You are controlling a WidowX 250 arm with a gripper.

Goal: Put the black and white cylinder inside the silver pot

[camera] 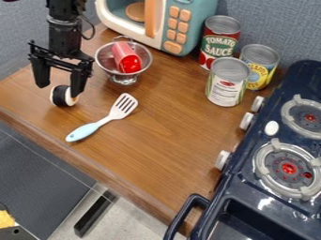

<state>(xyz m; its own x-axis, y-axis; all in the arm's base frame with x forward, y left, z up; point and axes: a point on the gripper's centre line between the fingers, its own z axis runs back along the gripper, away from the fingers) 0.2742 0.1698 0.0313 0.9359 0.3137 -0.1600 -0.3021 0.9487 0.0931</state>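
Near the left end of the surface [160, 131], the black hand [59, 91] hangs with its two fingers spread wide. The black and white cylinder [61, 96] lies on its side on the wood, just under the hand and partly behind one finger. Close by, toward the back edge, sits the silver pot [107, 63] with a red and pink cup [128, 61] in it. A spatula [96, 124] lies nearer the front edge. A toy microwave [177, 23] and three cans [226, 82] stand toward the back, and a dark blue stove [244, 159] is along the right edge.
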